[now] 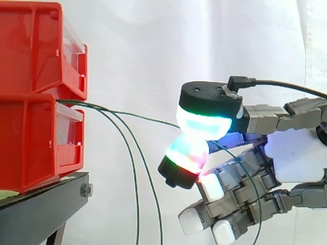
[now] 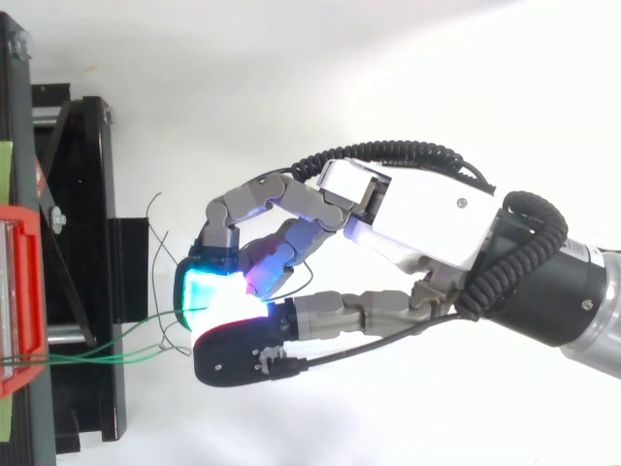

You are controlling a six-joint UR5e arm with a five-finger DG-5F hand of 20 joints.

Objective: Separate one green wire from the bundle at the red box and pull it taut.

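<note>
We've got the black stand (image 1: 43, 206) at the left. The lower red bin (image 1: 36, 143) sits directly on its top, with the upper red bin (image 1: 36, 46) stacked on that. We see a pale green strip (image 1: 7, 194) between the lower bin and the stand, and a bolt (image 1: 86, 190) on the stand's right end.

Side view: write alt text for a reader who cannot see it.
The hand, at right, pinches one green wire between two glowing pads. The wire runs nearly straight from the stacked red bins at left to the pinch. Two other green wires hang slack below it, beside the black stand.
</note>
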